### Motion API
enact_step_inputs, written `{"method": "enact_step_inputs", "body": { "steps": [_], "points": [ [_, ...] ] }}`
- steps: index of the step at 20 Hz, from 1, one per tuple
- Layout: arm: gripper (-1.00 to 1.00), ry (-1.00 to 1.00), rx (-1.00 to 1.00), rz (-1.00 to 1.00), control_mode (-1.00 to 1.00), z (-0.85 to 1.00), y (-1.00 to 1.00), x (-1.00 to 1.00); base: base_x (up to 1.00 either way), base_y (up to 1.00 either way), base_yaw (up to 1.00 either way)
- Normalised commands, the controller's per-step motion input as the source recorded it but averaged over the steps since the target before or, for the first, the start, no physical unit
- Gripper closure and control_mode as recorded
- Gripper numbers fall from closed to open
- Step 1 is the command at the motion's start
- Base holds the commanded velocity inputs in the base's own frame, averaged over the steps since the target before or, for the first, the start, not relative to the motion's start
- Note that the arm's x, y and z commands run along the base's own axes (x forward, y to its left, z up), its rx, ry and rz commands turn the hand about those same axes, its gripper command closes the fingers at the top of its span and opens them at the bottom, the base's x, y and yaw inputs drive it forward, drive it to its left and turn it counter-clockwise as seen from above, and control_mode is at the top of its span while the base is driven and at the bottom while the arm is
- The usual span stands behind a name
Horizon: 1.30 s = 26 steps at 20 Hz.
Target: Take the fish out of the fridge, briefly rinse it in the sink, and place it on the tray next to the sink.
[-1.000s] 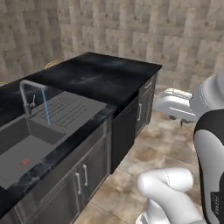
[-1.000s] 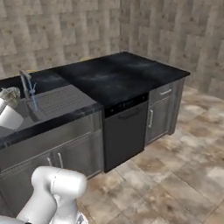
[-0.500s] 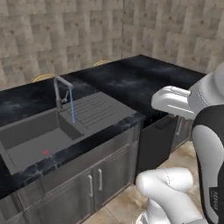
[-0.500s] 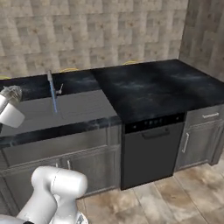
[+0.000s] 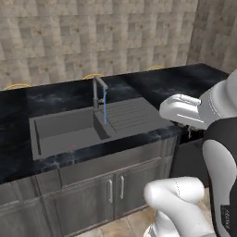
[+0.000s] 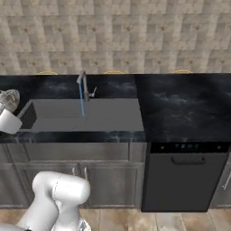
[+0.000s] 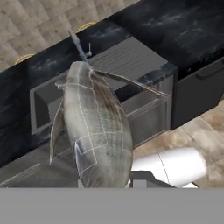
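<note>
The fish [image 7: 94, 131], silvery grey-olive with pale speckled sides, stands up close in the hand view, held by my gripper [image 6: 8, 101]; its body hides the fingers. It hangs in the air in front of the sink [image 7: 48, 103]. The dark grey sink [image 5: 65, 127] lies straight ahead, with a ridged drainboard [image 5: 132, 113] to the right of the basin. A blue stream of water runs from the square-bent faucet [image 5: 98, 88] into the basin. The fridge and the tray are out of view.
A black counter [image 6: 185, 97] runs to the right of the sink, over a dark dishwasher [image 6: 182, 178]. Grey cabinet doors [image 5: 109, 192] stand under the sink. A stone-tiled wall backs the counter. A small red mark [image 5: 70, 146] lies on the basin floor.
The whole scene has swung across both base views as the base moved. The sink has come from the left side to straight ahead. The faucet keeps running.
</note>
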Motion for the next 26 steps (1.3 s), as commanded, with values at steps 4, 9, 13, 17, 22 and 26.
{"method": "enact_step_inputs", "body": {
  "steps": [4, 9, 13, 17, 22, 26],
  "points": [
    [1.00, 0.00, 0.00, 0.00, 1.00, 0.00, 0.00, 0.00, 0.98, -0.63, 0.20],
    [1.00, 0.00, 0.00, 0.00, 1.00, 0.00, 0.00, 0.00, 0.94, -0.10, 0.06],
    [1.00, 0.00, 0.00, 0.00, 1.00, 0.00, 0.00, 0.00, 0.61, 0.04, 0.11],
    [1.00, 0.00, 0.00, 0.00, 1.00, 0.00, 0.00, 0.00, 0.19, 0.02, 0.14],
    [1.00, 0.17, 0.13, 0.17, -1.00, -0.03, -0.35, 0.38, 0.05, 0.00, 0.01],
    [1.00, 0.37, 0.26, 0.38, -1.00, -0.16, -0.31, 0.61, 0.00, 0.00, 0.00]
  ]
}}
